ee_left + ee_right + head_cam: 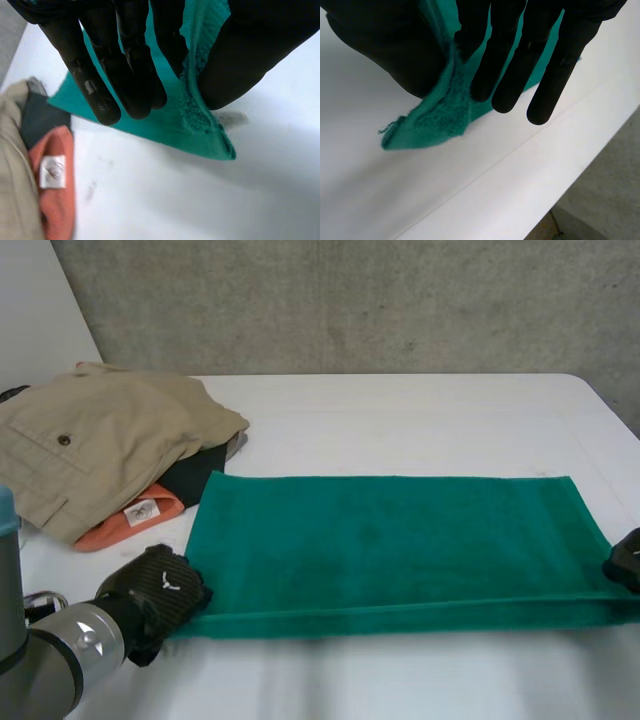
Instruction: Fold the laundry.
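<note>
scene: rectangular green terry towel (pixel 390 540) at frame centre on white bench (pixel 420 420), near edge held up; left hand (pixel 155 592) pinches its lower-left corner; right hand (pixel 626 560) pinches lower-right | advice: lift both corners level; carry to far edge; align

Fuzzy green terry towel (pixel 390 540), smooth matt white table (pixel 420 420), woven khaki cloth (pixel 100 440)

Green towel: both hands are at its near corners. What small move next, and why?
Probably lift both hands slightly together, then start carrying the near edge toward the far edge. The left hand pinches the green towel's near left corner between thumb and fingers, the right hand pinches its near right corner, and the towel's near edge is held up off the table.
</note>
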You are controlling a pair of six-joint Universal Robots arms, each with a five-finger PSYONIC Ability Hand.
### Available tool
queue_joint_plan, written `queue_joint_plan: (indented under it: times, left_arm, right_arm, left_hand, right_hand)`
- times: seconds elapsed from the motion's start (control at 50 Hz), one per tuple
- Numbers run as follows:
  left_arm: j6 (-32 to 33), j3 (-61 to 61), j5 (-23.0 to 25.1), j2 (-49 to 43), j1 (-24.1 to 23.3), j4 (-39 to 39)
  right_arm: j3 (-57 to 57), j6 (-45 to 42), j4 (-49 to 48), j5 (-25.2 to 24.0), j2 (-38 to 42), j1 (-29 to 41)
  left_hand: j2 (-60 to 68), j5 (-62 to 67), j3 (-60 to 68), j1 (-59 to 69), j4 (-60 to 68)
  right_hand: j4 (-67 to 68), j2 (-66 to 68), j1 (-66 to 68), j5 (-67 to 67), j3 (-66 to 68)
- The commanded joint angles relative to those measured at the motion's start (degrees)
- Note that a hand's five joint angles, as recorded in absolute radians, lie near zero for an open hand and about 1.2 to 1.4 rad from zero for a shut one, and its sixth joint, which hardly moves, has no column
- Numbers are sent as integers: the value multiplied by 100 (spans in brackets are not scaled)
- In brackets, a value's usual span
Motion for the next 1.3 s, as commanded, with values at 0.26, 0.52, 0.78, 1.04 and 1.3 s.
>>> queue_joint_plan:
  times: [0.26,0.52,0.78,1.04,1.3]
  left_arm:
    - [-634,3576,-75,-3190,-155,2015]
    - [-608,6021,-392,-5063,-322,2252]
    - [-801,5409,-401,-4275,-630,2323]
    - [-2181,3825,-313,-3016,-612,2340]
    - [-2208,3631,-313,-3007,-656,2367]
  right_arm:
    - [-2129,1547,-2800,527,2377,1128]
    - [-4213,1565,-3003,896,3969,1251]
    - [-3304,3022,-2749,591,2611,1383]
    - [-955,3226,-1649,-790,1271,-93]
    - [-259,3016,-3389,-1160,2088,-525]
  left_hand:
    - [1115,1395,1147,1365,1090]
    - [-1467,-1187,-1436,-1218,-1492]
    - [-5885,-5605,-5853,-5635,-5910]
    - [-5885,-5605,-5853,-5635,-5910]
    - [-5885,-5605,-5853,-5635,-5910]
  right_hand:
    - [1124,1251,1495,1164,1169]
    - [-5876,-5749,-5505,-5836,-5831]
    - [-5876,-5749,-5505,-5836,-5831]
    - [-4775,-4649,-4404,-4735,-4731]
    - [-4055,-3929,-3684,-4015,-4011]
